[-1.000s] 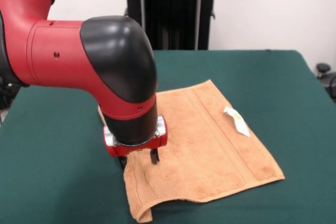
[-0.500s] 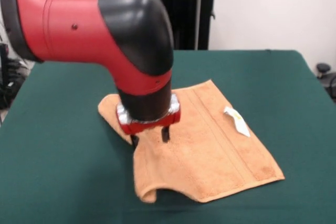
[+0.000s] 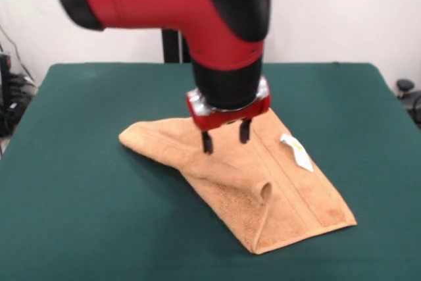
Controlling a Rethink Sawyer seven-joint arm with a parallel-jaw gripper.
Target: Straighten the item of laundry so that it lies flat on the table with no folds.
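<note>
Jaws [image 3: 225, 137] open, holding nothing, just above the towel [image 3: 243, 176]. Folded flap right below and out toward the left corner on the desk [image 3: 79, 189]. Needs pulling that way.

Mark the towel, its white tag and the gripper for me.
towel [image 3: 299, 192]: front view, flat right part.
tag [image 3: 297, 151]: front view, middle of tag.
gripper [image 3: 225, 137]: front view, midway between fingertips.

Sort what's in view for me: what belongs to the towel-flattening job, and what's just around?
Job: orange-tan towel, folded over itself with a raised crease; its white tag; green table; gripper, open above the towel.
Just around: black stand behind the table; cables at the left edge.
</note>
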